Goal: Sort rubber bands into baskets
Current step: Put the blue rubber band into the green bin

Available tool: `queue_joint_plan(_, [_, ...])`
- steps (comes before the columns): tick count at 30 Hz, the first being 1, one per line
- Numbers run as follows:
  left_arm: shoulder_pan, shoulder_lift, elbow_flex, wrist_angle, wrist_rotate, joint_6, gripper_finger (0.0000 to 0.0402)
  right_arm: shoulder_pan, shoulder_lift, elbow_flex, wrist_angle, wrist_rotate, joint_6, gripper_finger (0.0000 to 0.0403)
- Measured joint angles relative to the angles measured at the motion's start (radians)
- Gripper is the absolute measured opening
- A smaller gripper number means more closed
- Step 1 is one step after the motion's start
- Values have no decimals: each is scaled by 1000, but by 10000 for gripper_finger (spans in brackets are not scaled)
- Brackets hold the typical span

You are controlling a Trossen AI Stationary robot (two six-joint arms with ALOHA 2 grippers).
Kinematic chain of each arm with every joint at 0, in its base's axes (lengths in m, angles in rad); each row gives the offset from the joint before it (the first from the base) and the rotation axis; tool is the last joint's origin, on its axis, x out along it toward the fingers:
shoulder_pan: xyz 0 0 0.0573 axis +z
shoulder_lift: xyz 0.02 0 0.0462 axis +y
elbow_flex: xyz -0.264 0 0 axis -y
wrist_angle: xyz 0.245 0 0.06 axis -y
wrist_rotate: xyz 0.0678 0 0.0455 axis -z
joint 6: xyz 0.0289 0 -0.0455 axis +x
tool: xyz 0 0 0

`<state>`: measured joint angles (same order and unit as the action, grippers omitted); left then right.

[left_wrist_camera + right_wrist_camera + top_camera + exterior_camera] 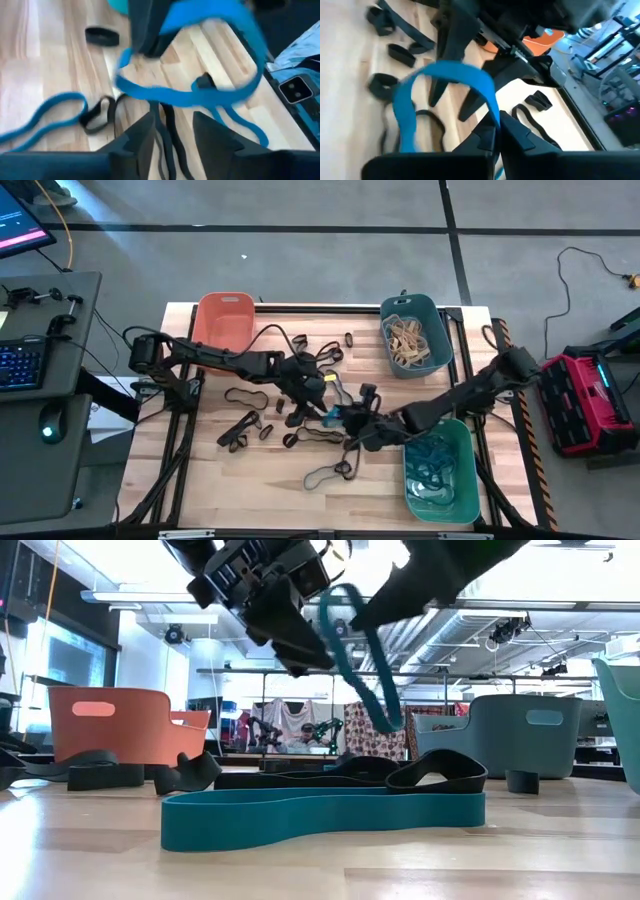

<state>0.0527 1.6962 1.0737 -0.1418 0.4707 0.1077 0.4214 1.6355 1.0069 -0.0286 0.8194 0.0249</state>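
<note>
Mid-air handover of a blue rubber band (445,75) at the centre of the high view, above the tabletop (200,480): the right claw (496,131) is pinched together on one strand, while the left claw (172,125) stands with its fingers apart, the loop draped just ahead of them. To do this well, the left claw should back clear without snagging the loop, and the right arm should then carry it to the green basket (468,442) at lower right. Both arms reach inward, the left from the upper left, the right from the right edge, wrists nearly meeting.
</note>
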Motion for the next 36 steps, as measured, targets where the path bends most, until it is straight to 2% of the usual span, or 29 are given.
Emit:
queue_joint_plan(4, [-20, 0, 0, 49, -44, 23, 155, 54, -89, 0, -107, -2, 93, 2])
queue_joint_plan(9, [-31, -1, -25, 137, -47, 25, 168, 123, -186, 13, -282, -40, 286, 1])
queue_joint_plan(14, [-36, -1, -91, 263, -47, 7, 170, 200, -193, 143, -621, -91, 545, 1])
queue_joint_plan(22, [-43, -1, -144, 324, -47, -10, 170, 334, -168, 348, -1055, -227, 989, 0])
queue_joint_plan(30, [-76, -1, -146, 327, -46, 52, 170, 433, -167, 372, -1240, -410, 1367, 0])
queue_joint_plan(36, [-75, -1, -146, 324, -47, 54, 170, 444, -167, 288, -1262, -588, 1516, 0])
